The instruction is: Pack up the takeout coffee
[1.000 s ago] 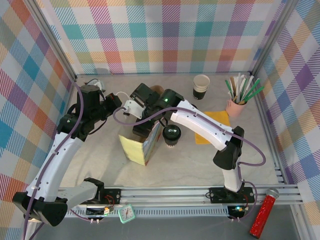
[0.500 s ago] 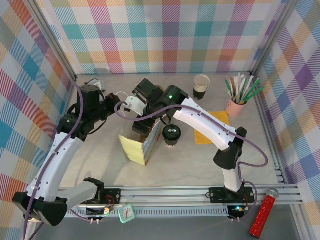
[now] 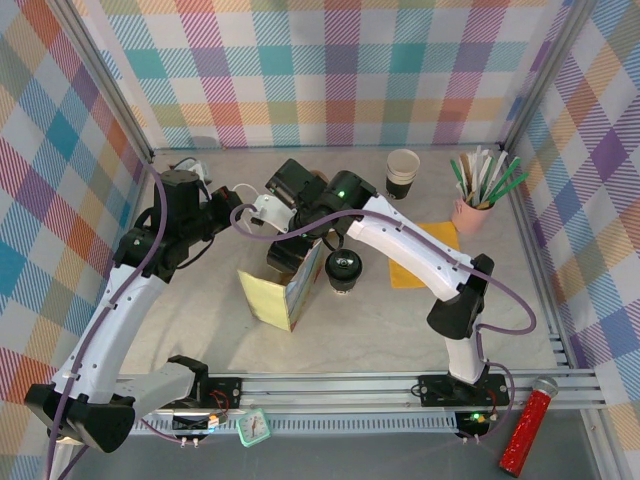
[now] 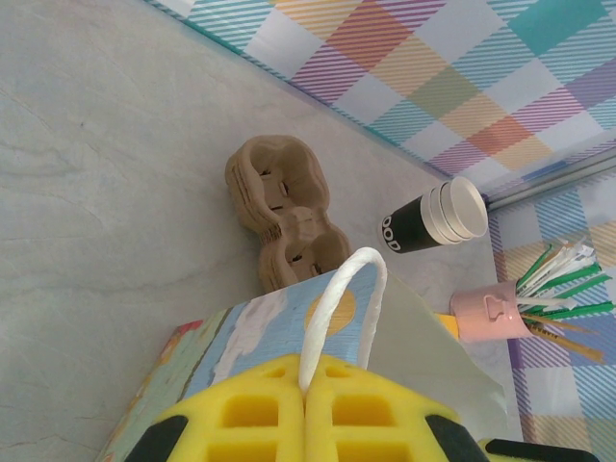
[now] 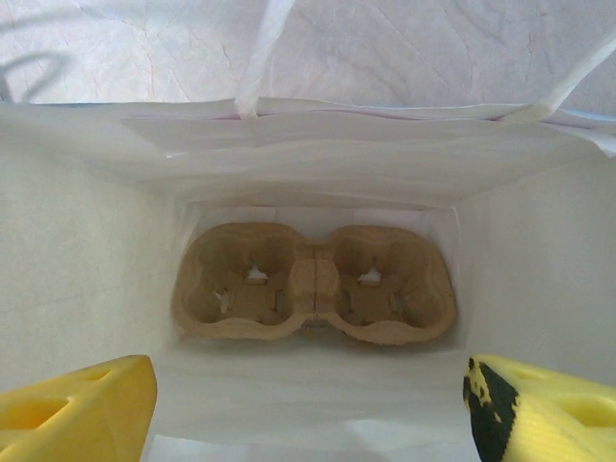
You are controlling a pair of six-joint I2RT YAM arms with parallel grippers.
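**Item 1: takeout coffee** point(image 3: 344, 268). Black cup with a glossy black lid, upright on the tabletop point(image 3: 380, 330). It is just right of the paper bag and outside it.

**Item 2: paper bag** point(image 3: 285, 285). Yellow side panel and illustrated front, standing open. One white handle point(image 4: 337, 308) is raised. A two-well pulp cup carrier point(image 5: 313, 284) lies flat on the bag floor.

**Item 3: left pincer** point(image 4: 306, 395). Yellow fingers pressed together, pinching the white handle.

**Item 4: right pincer** point(image 5: 308, 409). Poised above the bag mouth and looking straight down inside. Fingers point(image 5: 72, 409) spread wide, gripping nothing.

**Item 5: spare carriers** point(image 4: 284, 217). A nested brown pulp stack on the tabletop beyond the bag.

**Item 6: lidless cups** point(image 3: 403, 172). A black, cream-rimmed stack near the back wall.

**Item 7: pink holder** point(image 3: 472, 213). Filled with green and white sticks, at the right wall.

**Item 8: orange napkin** point(image 3: 432, 240). Flat on the tabletop, partly under the right arm.
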